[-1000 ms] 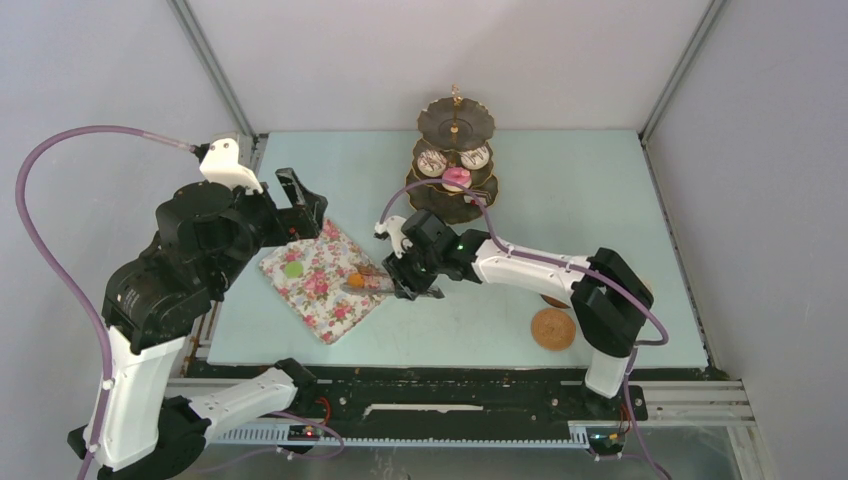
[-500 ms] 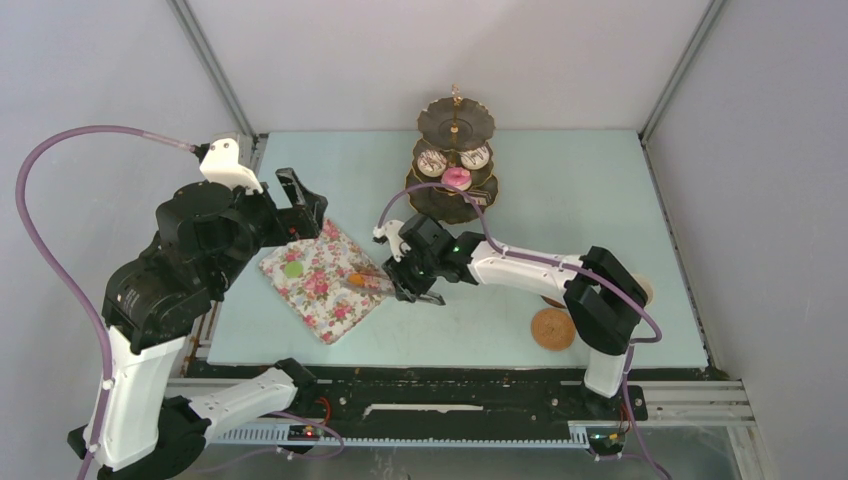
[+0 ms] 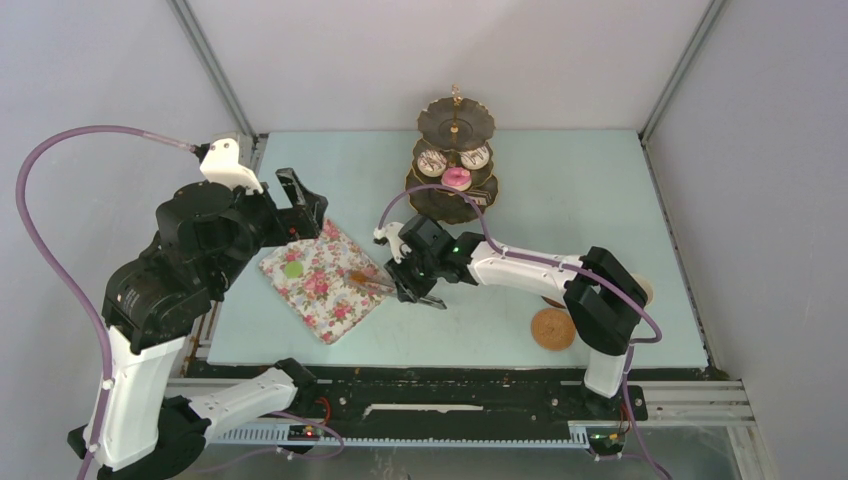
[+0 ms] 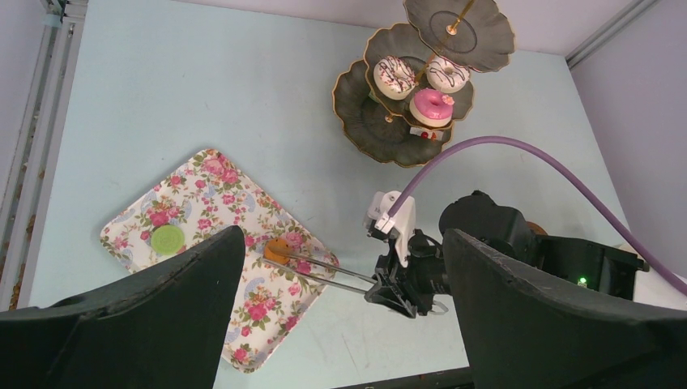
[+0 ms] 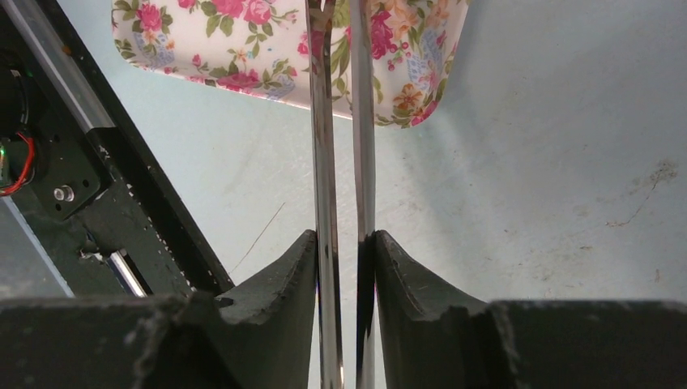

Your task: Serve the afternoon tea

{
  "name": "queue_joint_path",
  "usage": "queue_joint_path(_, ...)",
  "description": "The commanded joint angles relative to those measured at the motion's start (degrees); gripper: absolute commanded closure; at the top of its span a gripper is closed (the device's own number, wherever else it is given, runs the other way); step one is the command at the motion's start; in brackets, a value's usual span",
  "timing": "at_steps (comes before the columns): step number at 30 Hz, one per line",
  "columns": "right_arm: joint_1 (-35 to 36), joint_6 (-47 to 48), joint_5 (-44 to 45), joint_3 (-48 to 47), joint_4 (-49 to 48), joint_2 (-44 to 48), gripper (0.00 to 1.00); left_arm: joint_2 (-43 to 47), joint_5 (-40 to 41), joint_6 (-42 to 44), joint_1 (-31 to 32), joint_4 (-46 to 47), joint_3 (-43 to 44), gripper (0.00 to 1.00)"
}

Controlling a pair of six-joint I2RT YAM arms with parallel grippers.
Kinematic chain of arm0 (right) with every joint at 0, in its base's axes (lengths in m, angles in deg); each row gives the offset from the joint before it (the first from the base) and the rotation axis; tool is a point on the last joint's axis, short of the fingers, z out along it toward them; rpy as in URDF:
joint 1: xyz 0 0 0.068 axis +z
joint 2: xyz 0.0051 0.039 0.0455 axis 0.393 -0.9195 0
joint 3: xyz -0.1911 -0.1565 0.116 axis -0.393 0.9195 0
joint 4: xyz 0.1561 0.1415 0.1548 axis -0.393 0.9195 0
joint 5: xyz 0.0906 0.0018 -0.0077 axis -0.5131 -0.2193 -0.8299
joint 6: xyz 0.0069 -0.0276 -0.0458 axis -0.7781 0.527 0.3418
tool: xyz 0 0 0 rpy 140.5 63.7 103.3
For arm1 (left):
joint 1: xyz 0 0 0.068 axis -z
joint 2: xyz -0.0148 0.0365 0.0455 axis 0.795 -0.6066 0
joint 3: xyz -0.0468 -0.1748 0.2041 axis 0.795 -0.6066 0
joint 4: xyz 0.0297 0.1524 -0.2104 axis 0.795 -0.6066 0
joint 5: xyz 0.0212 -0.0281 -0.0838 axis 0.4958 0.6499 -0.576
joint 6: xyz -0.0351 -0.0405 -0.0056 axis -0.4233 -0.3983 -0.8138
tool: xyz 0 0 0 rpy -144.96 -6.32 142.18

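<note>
Your right tool (image 5: 343,259) squeezes the tongs (image 5: 322,121) nearly closed; squeeze harder and the orange cake (image 4: 278,249) at their tips could squirt out.

The long grey tongs (image 5: 322,146) are polished metal, mirror-bright. Under their tips, the rose-printed rectangular sheet (image 5: 219,40) looks smooth and faintly glossy. The pale blue-green tabletop (image 5: 526,162) around that sheet is matt and scuffed. The right gripper (image 5: 344,243) has black fingers (image 5: 275,284) of grainy, matt plastic.
</note>
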Motion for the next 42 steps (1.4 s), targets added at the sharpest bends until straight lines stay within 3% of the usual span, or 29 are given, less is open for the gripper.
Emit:
queue_joint_path(1, -0.3, -1.6, -1.4, -2.4, -1.8, 2.0, 0.68, -0.2, 0.6, 0.8, 0.4, 0.7, 1.5, 0.00)
queue_joint_path(13, -0.6, -6.5, -1.2, -2.4, -2.4, 5.7, 0.56, -0.1, 1.1, 1.2, 0.4, 0.9, 1.6, 0.00)
queue_joint_path(22, -0.6, -10.8, 0.5, -5.8, 0.8, 5.1, 0.56, -0.1, 0.4, 0.8, 0.6, 1.0, 0.9, 0.00)
queue_joint_path(31, -0.2, -13.4, 3.5, -19.3, 15.8, -0.9, 0.56, -0.2, 0.3, 0.6, 0.5, 0.9, 0.9, 0.00)
queue_joint_path(42, -2.5, -20.1, -3.1, -25.6, 24.2, -5.0, 0.55, -0.2, 0.0, 0.2, 0.6, 0.7, 0.9, 0.00)
